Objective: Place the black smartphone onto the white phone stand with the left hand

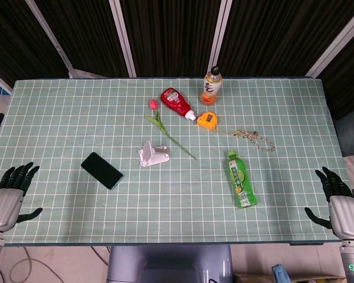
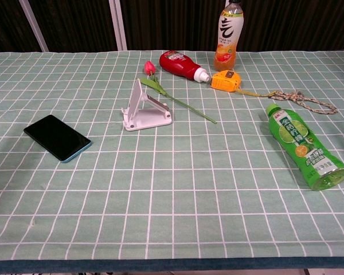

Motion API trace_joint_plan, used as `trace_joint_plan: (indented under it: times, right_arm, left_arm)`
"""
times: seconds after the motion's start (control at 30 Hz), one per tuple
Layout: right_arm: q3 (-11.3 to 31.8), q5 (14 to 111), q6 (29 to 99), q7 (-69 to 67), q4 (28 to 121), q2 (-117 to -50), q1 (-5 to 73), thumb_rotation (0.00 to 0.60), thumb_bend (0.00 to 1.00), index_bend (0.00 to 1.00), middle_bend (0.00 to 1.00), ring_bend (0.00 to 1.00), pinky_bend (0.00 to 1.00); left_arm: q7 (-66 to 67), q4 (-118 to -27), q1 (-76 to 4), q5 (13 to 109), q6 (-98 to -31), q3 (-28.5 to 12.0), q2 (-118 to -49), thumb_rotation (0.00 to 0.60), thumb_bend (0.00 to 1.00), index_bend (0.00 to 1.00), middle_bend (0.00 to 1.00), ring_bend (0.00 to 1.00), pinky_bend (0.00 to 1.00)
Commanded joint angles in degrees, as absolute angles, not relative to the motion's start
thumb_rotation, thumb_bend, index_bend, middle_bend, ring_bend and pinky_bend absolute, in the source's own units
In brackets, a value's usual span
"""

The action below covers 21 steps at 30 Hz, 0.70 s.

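Note:
The black smartphone (image 1: 102,170) (image 2: 57,137) lies flat, screen up, on the green checked cloth at the left. To its right stands the white phone stand (image 1: 151,155) (image 2: 143,112), empty, its back plate tilted. My left hand (image 1: 10,190) hovers over the table's front left corner, fingers apart, holding nothing, well left of the phone. At the front right corner my right hand (image 1: 337,197) is likewise spread and empty. Neither hand shows in the chest view.
A fake tulip (image 1: 167,128) lies just behind the stand. A red ketchup bottle (image 1: 177,103), an orange tape measure (image 1: 207,121), an upright drink bottle (image 1: 211,86), a rope (image 1: 256,139) and a lying green bottle (image 1: 240,178) fill the middle and right.

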State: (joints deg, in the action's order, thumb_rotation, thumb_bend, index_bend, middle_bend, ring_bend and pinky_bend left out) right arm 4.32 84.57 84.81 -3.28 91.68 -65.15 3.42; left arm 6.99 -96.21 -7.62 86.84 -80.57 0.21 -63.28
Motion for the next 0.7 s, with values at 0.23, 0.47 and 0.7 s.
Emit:
trace_joint_plan:
  times: [0.23, 0.47, 0.7]
  right_arm:
    - [4.3, 84.6, 84.8, -3.3, 91.7, -65.2, 3.4, 0.600, 0.32, 0.10, 0.05, 0.00, 0.19]
    - [4.4, 84.6, 84.6, -2.6, 92.0, -65.2, 3.7, 0.600, 0.32, 0.10, 0.05, 0.00, 0.19]
    - [4.5, 84.3, 84.4, -2.6, 92.1, -65.2, 3.7, 0.600, 0.32, 0.10, 0.05, 0.00, 0.19]
  left_arm:
    - [7.0, -96.2, -7.7, 86.9, -80.5, 0.2, -63.2, 0.600, 0.09, 0.00, 0.00, 0.00, 0.00]
    - [7.2, -96.0, -7.8, 86.9, -80.1, 0.4, -63.2, 0.600, 0.09, 0.00, 0.00, 0.00, 0.00]
    - [10.1, -97.0, -9.6, 87.8, -78.3, 0.0, -62.8, 0.600, 0.09, 0.00, 0.00, 0.00, 0.00]
